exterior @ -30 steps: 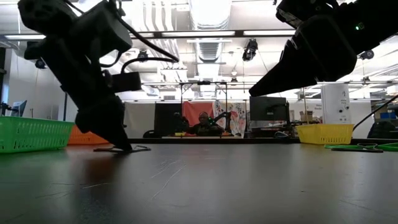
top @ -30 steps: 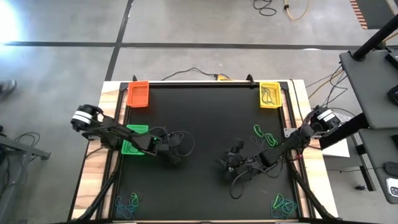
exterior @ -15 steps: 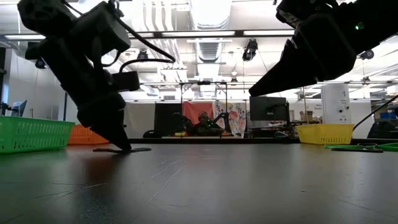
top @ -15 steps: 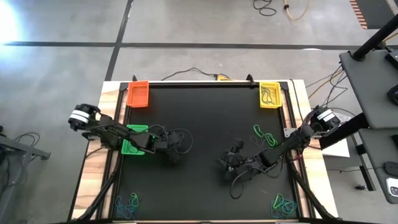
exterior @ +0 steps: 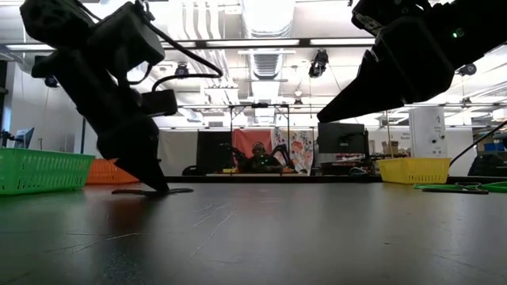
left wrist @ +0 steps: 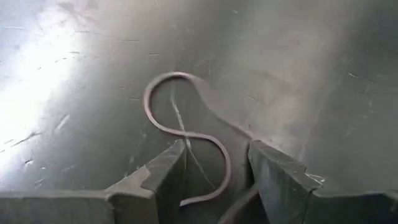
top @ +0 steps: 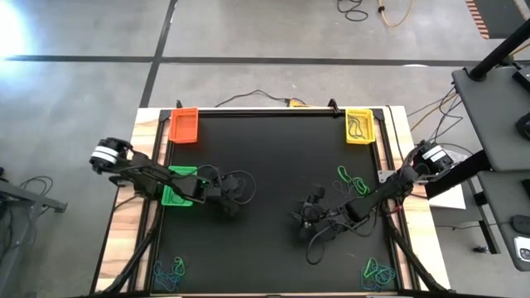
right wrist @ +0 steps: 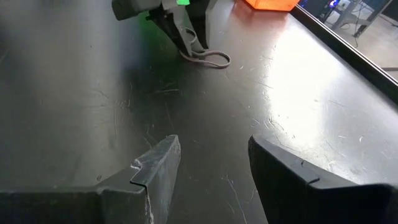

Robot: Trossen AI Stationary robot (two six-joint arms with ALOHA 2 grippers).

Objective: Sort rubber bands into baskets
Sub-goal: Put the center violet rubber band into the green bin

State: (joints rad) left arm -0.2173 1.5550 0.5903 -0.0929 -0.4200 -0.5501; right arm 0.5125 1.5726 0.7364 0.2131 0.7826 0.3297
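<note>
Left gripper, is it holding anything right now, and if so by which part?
Nothing is held. The left gripper stands open over a rubber band lying twisted on the table, one end between its fingers.

The worktop (top: pixel 273 157) is matt black, finely scratched, with a dull sheen; its border (top: pixel 124 240) is pale wood. Beneath the left tool (left wrist: pixel 217 180), whose fingers (left wrist: pixel 280 180) look like matt grey plastic, lies a smooth rubber band (left wrist: pixel 186 130). The baskets (exterior: pixel 43 170) are plastic mesh.
</note>
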